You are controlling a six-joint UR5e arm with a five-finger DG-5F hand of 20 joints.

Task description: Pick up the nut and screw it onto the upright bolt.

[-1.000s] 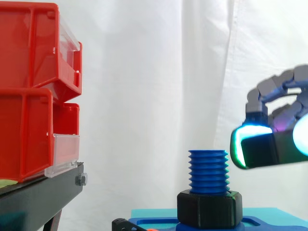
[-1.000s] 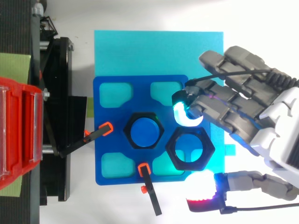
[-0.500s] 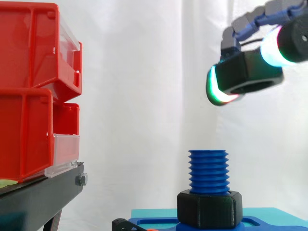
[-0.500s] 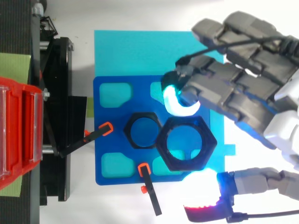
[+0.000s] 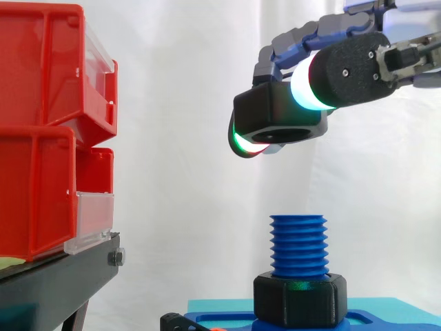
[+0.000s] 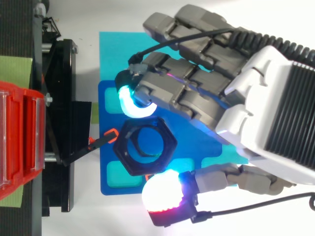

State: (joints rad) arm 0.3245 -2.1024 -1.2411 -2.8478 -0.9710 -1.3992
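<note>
The hand [image 6: 256, 108] pinches the black nut [image 5: 279, 118] between its thumb and fingers, and the blue bolt [image 5: 298, 245] stands apart below the fingertips. The nut looks slightly tilted and off-centre, so lowering it this way could cross-thread or jam it

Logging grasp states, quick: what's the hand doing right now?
Hand: shut on the black nut, pinched between its pads, in the air above the blue bolt.

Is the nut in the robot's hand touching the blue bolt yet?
No, the nut in the hand hangs above the bolt, with a gap between them.
</note>
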